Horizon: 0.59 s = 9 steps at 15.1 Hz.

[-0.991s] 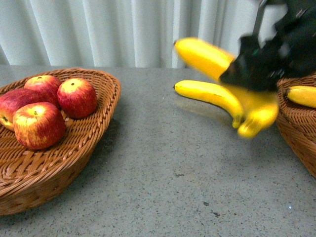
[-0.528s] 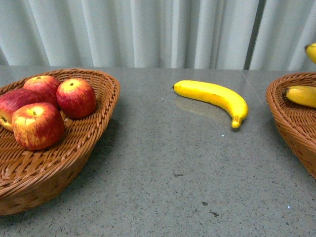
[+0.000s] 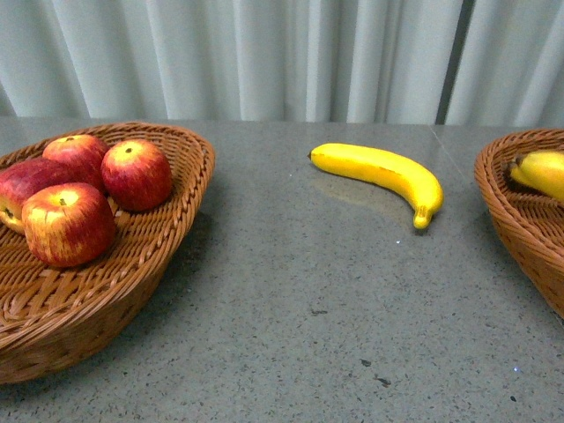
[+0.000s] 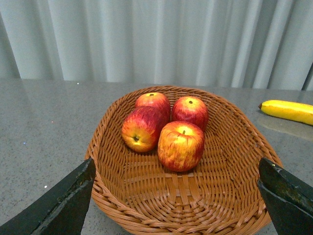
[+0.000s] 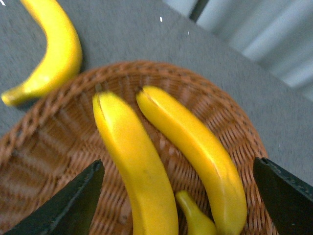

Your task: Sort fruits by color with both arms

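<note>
While left gripper (image 4: 176, 166) and right gripper (image 5: 178, 164) hang wide and empty, grey table (image 3: 308, 291), left basket (image 3: 189, 167) and right basket (image 3: 515, 225), bananas (image 5: 137, 166) in right basket, one loose banana (image 3: 383, 170) on table between baskets, four apples (image 3: 137, 174) in left basket.

No readable text, labels, brands, numbers or signs in any view: fruit skins, wicker baskets, tabletop and curtain all carry no markings.

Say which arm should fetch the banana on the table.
Right, likely: the right tool hovers open over the banana basket, the loose banana beside it; the left tool is over the apple basket.
</note>
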### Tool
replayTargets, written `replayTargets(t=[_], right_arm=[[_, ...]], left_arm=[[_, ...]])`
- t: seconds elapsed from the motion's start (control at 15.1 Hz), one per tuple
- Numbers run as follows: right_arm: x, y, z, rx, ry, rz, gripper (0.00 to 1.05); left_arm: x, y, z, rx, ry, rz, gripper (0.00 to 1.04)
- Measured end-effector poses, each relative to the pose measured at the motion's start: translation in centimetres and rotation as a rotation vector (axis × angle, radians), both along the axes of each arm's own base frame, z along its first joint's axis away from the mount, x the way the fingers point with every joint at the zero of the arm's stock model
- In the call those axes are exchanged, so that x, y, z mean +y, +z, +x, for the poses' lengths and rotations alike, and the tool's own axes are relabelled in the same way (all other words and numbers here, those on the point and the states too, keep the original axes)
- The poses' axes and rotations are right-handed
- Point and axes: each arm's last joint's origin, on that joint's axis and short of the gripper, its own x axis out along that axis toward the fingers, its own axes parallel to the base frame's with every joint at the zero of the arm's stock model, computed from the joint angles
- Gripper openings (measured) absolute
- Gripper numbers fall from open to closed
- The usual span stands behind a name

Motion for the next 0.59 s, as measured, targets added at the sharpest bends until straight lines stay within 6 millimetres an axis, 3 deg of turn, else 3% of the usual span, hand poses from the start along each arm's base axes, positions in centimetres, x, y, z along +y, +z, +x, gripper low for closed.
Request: replayTargets(t=[0.07,0.26,0.53,0.59], right_arm=[[1.2,1.1,0.6,-0.038,0.027,0.018,0.99],[7.7,3.4,3.6,-0.129,0.175,0.155,0.98],[17.6,-0.4,7.7,0.009,0.345,0.283,0.98],[19.2,-1.1,8.5,0.031,0.371,0.286,0.98]], left_arm=[[0.0,0.0,0.0,0.0,0.0,0.0,0.98],[0.0,0.0,0.0,0.0,0.0,0.0,0.98],[0.0,0.0,0.0,0.0,0.0,0.0,0.98],[0.0,0.0,0.0,0.0,0.0,0.0,0.98]])
